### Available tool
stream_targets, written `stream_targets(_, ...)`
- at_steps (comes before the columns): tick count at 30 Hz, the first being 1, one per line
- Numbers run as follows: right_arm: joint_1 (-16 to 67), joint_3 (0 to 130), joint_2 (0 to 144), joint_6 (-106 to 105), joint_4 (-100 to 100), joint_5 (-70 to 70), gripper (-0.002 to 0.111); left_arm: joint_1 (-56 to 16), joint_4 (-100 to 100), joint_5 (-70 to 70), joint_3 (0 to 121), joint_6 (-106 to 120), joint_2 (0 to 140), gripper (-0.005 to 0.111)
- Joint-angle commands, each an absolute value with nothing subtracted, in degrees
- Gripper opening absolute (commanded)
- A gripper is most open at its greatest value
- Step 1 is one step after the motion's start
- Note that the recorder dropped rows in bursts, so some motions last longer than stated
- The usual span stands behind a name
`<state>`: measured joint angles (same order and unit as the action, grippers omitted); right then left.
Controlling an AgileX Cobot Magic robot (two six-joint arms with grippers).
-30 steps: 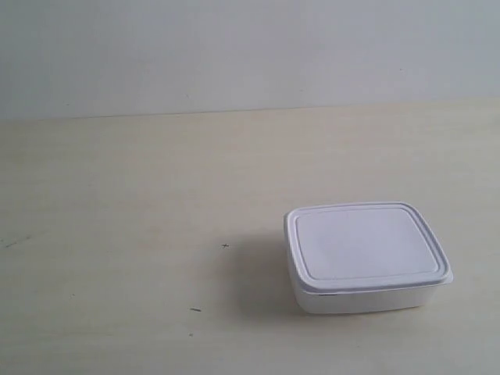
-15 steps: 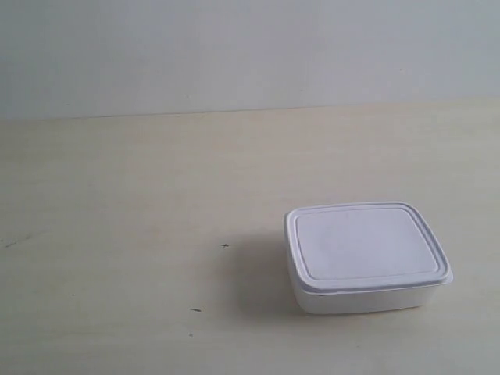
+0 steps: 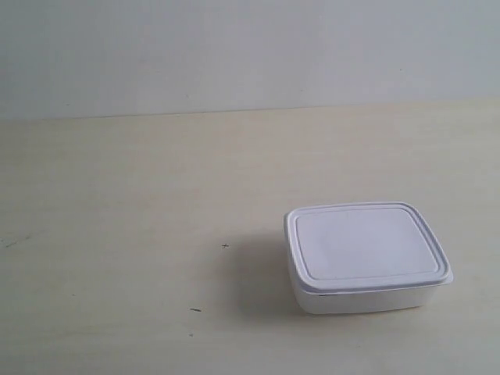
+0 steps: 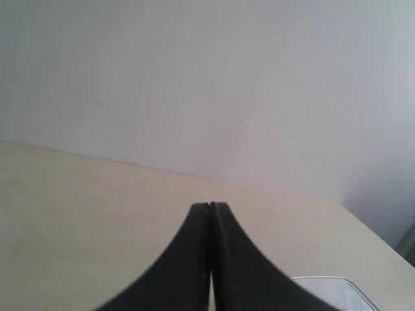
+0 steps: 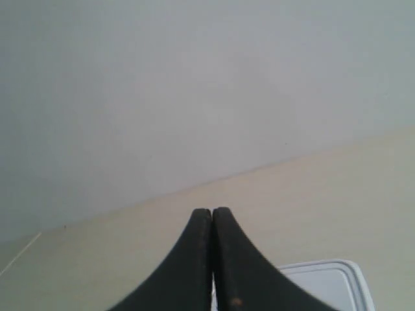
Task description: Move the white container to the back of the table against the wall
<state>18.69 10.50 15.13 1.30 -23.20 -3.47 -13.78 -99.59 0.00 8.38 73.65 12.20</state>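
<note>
The white container (image 3: 366,256) sits lidded on the table (image 3: 141,211) toward the exterior view's lower right, well short of the wall (image 3: 234,47). No arm shows in the exterior view. In the left wrist view my left gripper (image 4: 211,206) is shut with nothing in it, and a corner of the white container (image 4: 337,289) peeks out beside its dark fingers. My right gripper (image 5: 212,211) is also shut and empty, held above the table, with the white container (image 5: 327,282) partly hidden behind its fingers.
A few tiny dark specks (image 3: 226,246) mark the tabletop to the left of the container. The table's back edge meets the wall along a straight line (image 3: 250,111). A table corner (image 4: 363,223) shows in the left wrist view.
</note>
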Motion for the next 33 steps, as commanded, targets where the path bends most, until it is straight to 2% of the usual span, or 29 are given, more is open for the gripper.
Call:
stream_targets(1,18.7,18.9,24.7,1.7,-23.2,-8.8,0.000,-13.7,-99.9,3.2,15.6,73.1,25.0,0.000)
stream_targets(6,18.7,32.1,38.0,5.2,-20.9,-21.7,0.000,-13.7,-99.9,11.5,27.1,69.9,43.3,0.000)
stream_targets(8,18.7,39.3,44.4,9.5,-14.3,-33.3,0.000,-13.7,-99.9,16.3,31.8,67.3,49.4,0.000)
stream_targets(11,18.7,49.3,52.7,12.8,-7.3,-48.0,0.000,-13.7,-88.2,24.1,38.1,56.5,57.5,0.000)
stream_targets(16,17.7,57.6,59.9,4.2,-8.6,-51.7,0.000,-14.6,-60.8,34.1,47.9,30.1,68.1,0.000)
stream_targets(19,14.9,59.0,61.9,-1.3,-11.5,-55.6,0.000,-16.6,-51.3,38.0,52.4,22.8,71.5,0.000)
stream_targets(24,8.2,57.1,66.1,-13.1,-20.4,-65.4,0.000,-22.9,-48.8,37.9,55.3,22.2,73.7,0.000)
stream_targets(28,4.0,53.1,67.6,-18.3,-28.1,-65.6,0.000,-28.6,-46.6,37.3,55.3,18.2,75.9,0.000)
stream_targets(33,3.2,46.1,67.7,-19.0,-27.9,-63.9,0.000,-36.8,-45.5,35.8,55.3,14.4,81.0,0.000)
